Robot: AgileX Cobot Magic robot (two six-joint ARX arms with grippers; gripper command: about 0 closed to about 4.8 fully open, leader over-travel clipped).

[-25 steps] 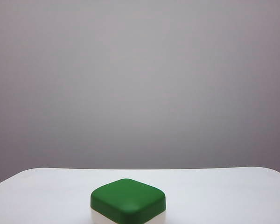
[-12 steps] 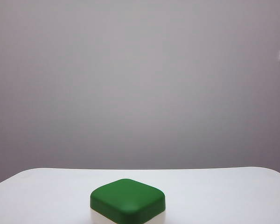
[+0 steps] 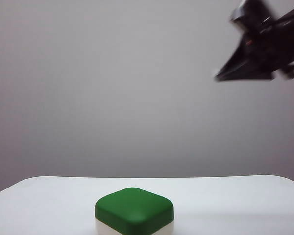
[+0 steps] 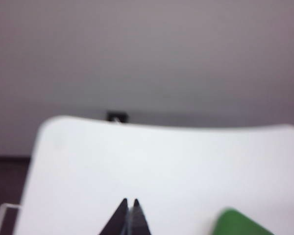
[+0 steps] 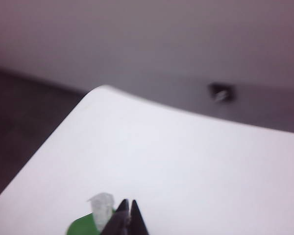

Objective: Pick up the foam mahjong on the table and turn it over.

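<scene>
Overhead, right gripper (image 3: pixel 223 74); left gripper (image 4: pixel 129 201) high

A plain grey wall (image 3: pixel 112 83) fills the far side of the scene, smooth and evenly lit in the exterior view. Low on it sits a small dark fixture (image 4: pixel 116 116) with a pale spot at its middle. The right wrist view shows the same fixture (image 5: pixel 221 92), blurred, and what it is cannot be told. Below the wall lies a dark floor (image 5: pixel 19 122). At the near left, a thin white bar (image 4: pixel 1 215), bent at a corner, stands out against that floor.
</scene>
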